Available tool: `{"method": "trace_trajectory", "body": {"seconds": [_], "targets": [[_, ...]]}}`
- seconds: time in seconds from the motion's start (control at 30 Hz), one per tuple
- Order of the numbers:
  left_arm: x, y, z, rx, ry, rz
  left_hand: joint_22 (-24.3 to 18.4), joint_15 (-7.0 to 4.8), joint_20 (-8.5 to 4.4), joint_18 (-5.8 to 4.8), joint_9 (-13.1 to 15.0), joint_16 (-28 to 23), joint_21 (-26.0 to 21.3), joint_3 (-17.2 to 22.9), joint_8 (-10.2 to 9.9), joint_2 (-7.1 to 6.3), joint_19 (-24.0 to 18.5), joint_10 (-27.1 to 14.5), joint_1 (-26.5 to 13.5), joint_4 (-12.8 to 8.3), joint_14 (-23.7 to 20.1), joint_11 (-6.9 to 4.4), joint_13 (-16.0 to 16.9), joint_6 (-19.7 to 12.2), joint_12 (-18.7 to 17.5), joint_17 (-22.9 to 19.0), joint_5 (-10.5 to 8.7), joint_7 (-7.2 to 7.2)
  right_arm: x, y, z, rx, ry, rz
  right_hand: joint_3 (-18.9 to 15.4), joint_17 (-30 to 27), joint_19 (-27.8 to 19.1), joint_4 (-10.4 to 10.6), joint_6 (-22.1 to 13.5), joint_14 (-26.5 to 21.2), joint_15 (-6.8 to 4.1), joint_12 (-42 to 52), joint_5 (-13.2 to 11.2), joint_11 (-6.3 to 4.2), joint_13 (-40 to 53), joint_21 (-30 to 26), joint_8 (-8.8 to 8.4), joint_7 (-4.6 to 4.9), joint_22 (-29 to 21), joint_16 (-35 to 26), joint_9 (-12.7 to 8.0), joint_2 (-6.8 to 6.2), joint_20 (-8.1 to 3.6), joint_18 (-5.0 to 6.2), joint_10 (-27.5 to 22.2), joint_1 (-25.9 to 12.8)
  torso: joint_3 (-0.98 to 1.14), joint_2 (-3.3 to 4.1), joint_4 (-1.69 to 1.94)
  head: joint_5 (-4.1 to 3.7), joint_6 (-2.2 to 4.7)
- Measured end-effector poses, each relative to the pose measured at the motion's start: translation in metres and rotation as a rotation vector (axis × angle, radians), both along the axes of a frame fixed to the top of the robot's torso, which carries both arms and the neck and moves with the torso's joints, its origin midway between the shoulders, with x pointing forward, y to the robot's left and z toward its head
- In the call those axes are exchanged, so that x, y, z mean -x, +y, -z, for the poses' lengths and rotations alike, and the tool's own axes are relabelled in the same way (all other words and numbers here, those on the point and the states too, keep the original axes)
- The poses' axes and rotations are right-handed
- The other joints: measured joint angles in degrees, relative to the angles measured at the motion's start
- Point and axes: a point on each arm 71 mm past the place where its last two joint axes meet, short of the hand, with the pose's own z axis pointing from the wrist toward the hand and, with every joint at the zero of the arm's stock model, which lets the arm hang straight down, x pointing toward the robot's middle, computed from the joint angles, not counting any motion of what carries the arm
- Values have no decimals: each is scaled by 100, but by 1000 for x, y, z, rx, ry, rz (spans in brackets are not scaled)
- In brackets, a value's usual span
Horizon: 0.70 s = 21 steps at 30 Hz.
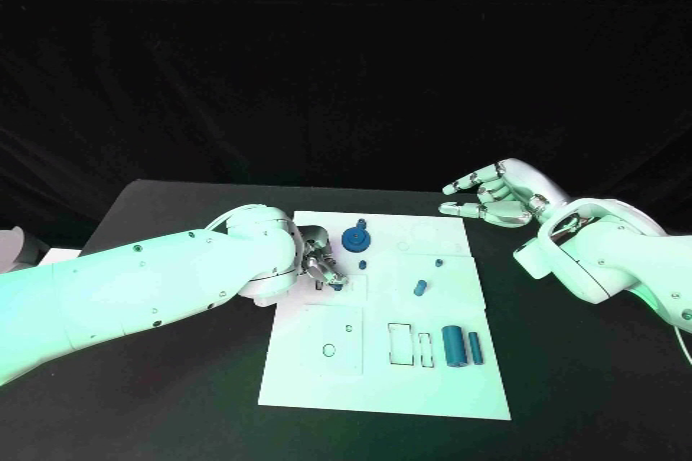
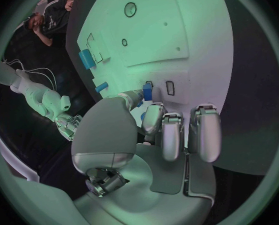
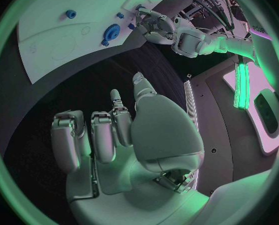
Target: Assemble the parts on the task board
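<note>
Overhead, the head view shows the left hand (image 1: 320,263) low over the task board (image 1: 332,381), which lies on the black surface (image 1: 173,401). Its fingers are gathered around a small blue part (image 1: 335,284). Just beyond that hand sits a round blue gear (image 1: 355,243). To its right are two small blue pegs (image 1: 420,287), and nearer the robot two long blue bars (image 1: 460,345) lie side by side, long axes running toward and away from the robot. The right hand (image 1: 498,196) hovers off the board's far right corner, fingers loosely curled and holding nothing.

Next, the left wrist view: the left hand's fingertips (image 2: 146,96) pinch a short blue piece (image 2: 147,91) against the board, beside a small rectangular slot (image 2: 169,88). Whether the piece stands upright cannot be told.

Lastly, the right wrist view: the right hand (image 3: 124,135) is empty with its fingers apart, over dark surface, and the gear (image 3: 112,32) lies on the board ahead of it.
</note>
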Motion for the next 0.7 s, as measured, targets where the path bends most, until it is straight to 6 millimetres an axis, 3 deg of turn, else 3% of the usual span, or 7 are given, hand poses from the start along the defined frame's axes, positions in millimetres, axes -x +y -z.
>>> {"method": "trace_trajectory", "body": {"seconds": [0.7], "targets": [[-1,0,1,-13,7,8,-1,0,0,0,4,0,-1,-9,15,3,0,0,2,-53,0,0,25,9,0,-1,-27,9,0,0,0,0,2,-4,0,-1,0,0,0,0,0,0,0,0,0,0,0,0,-2,0,-1,0,0,0,0,0,3,-3,2,3,-26]]}}
